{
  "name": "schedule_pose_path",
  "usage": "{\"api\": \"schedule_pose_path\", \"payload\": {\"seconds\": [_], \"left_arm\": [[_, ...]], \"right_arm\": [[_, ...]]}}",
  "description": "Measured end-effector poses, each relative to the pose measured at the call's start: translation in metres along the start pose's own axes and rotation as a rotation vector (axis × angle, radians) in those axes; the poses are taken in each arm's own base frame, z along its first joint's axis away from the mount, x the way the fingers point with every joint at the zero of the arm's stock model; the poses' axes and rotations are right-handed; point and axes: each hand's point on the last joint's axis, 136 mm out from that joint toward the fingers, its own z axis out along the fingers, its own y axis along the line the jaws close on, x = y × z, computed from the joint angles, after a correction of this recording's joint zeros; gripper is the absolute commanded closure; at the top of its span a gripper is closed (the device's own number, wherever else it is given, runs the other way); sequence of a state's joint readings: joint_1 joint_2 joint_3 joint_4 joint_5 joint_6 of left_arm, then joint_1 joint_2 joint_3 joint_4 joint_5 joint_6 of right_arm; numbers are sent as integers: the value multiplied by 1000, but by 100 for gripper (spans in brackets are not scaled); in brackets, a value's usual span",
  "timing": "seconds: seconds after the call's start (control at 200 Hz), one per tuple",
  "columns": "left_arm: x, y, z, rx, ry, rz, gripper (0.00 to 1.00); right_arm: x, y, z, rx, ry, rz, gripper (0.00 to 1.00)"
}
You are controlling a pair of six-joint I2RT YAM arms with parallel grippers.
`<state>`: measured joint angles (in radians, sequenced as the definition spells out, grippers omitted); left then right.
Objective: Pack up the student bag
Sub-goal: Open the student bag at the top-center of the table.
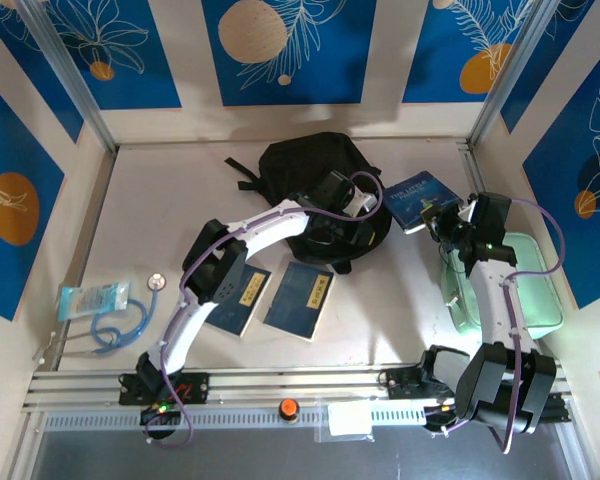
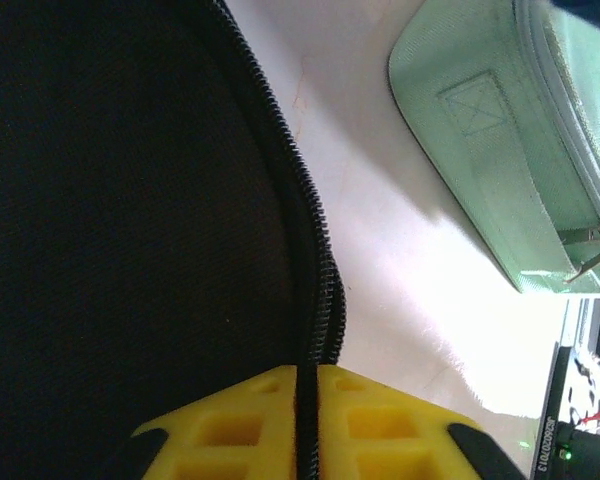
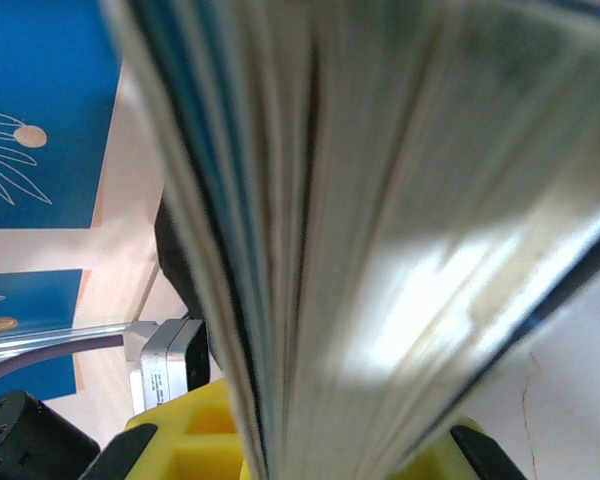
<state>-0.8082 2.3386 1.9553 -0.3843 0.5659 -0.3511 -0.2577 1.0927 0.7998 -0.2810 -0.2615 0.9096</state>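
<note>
- Where the student bag (image 1: 300,165) slumps at the back middle of the tabletop (image 1: 160,200), left fingers (image 2: 230,430) are pinched together on its zip edge (image 2: 318,250)
- Bag: soft, limp fabric, probably light; will sag and fold, so the zip rim looks the surest hold
- Right fingers (image 3: 205,440) clamped on a blue book (image 1: 420,195), held just beside the bag
- Mint-green case (image 1: 520,290) under the right arm; two more books (image 1: 238,298) near the left arm; stethoscope (image 1: 120,330) far left, well apart
- The left arm lies over the bag, may crowd the book's way in

Harsh glare, student bag (image 2: 130,200) dark, book (image 3: 380,220) blurred
</note>
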Motion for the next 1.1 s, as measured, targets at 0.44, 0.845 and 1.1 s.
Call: {"api": "schedule_pose_path", "payload": {"seconds": [0.44,0.845,1.1], "left_arm": [[-22,8,-31,-20,-68,-3,96],[-73,30,-100,-54,-298,-86,99],[-80,35,-104,-53,-333,-137,98]], "right_arm": [[6,-7,-25,57,-41,-12,96],[33,-7,-51,93,-36,-57,96],[69,-1,-35,113,79,-80,96]]}}
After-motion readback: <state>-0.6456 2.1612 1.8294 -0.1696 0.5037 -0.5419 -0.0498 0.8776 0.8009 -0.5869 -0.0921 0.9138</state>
